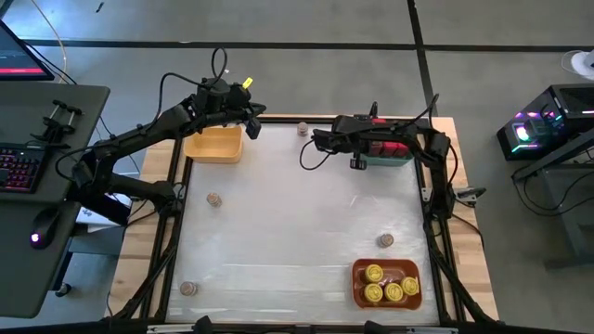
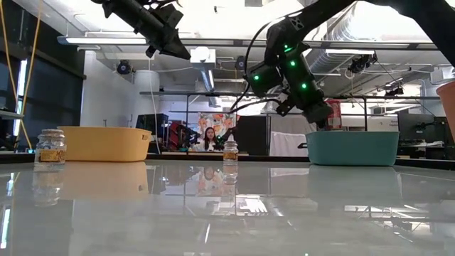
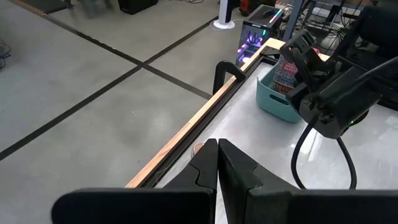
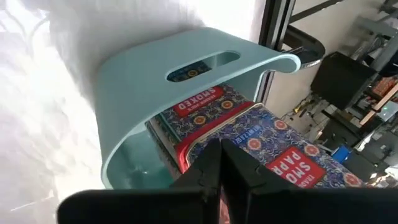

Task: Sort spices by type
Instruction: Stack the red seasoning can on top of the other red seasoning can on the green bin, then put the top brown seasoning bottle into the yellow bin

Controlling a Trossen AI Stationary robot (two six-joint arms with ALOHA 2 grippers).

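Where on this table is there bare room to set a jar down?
The wide middle is bare, bordered by the yellow bin, teal bin, orange bin and scattered brown jars. The yellow bin looks empty. Crowded: the orange bin with yellow-lidded jars, the teal bin with red tins.

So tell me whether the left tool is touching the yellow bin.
Apart. The low view shows the left tool hanging in the air, shut, with open space between it and the yellow bin on the table.

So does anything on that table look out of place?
Yes: four small brown jars stand scattered on the table, outside any bin, while the yellow-lidded jars sit together in the orange bin.
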